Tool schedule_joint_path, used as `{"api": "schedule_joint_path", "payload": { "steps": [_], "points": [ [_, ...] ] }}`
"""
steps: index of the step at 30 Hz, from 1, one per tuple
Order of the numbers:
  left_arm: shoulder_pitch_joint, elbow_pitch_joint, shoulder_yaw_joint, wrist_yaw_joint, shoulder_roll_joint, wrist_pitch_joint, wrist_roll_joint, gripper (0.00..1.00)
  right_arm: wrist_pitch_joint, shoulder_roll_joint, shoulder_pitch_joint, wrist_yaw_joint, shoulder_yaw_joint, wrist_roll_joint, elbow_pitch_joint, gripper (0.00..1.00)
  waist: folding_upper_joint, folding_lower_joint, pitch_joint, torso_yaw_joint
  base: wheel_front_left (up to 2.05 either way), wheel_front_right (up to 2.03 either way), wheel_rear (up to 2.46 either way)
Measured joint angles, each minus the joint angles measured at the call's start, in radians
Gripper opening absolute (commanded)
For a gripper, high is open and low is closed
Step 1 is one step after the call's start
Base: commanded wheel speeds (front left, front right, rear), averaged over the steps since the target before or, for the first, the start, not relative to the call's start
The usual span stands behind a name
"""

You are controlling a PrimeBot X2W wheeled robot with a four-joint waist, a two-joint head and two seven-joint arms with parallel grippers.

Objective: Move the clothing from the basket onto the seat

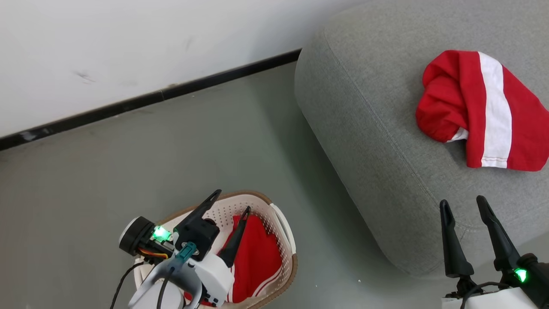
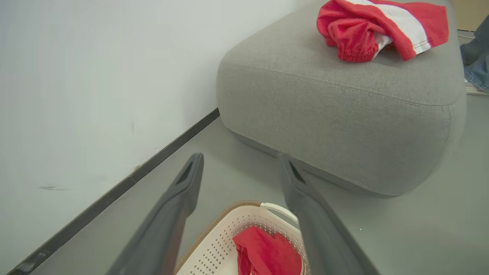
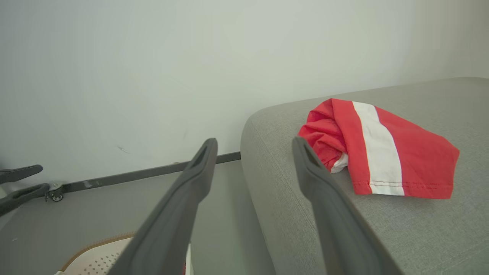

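Clothing lies in two places, operator. One red piece with a broad white band rests crumpled on top of the seat, touching the grey fabric and well in from the seat's rounded corner. A second red piece lies inside the basket, which stands on the floor near the seat's side, with a strip of bare floor between them. Your left end effector hangs over the basket on the side away from the seat, its two dark fingers spread apart with nothing between them. In the head view one fingertip overlaps the red fabric, and you cannot tell from there whether it touches. The left wrist view looks between the fingers down at the basket rim and the red piece, with the seat beyond. Your right end effector sits at the seat's near edge, fingers likewise spread and empty, pointing across the cushion toward the banded piece and well apart from it. Behind the seat a pale wall meets the floor at a dark skirting strip.
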Motion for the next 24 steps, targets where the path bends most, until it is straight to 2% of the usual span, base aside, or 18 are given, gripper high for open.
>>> {"api": "schedule_joint_path", "payload": {
  "steps": [9, 24],
  "points": [
    [-0.069, 0.082, -0.008, -0.016, -0.007, 0.037, 0.012, 1.0, -0.02, 0.001, -0.033, 0.0, 0.003, 0.016, -0.024, 1.0, 0.0, 0.0, 0.096, -0.022, 0.0, 0.0, 0.0],
    [-0.162, 0.189, -0.028, -0.018, -0.009, 0.065, 0.063, 1.0, -0.045, 0.001, -0.144, 0.0, 0.032, 0.026, -0.033, 1.0, 0.0, 0.0001, 0.245, -0.046, 0.0, 0.0, 0.0]
  ]
}}
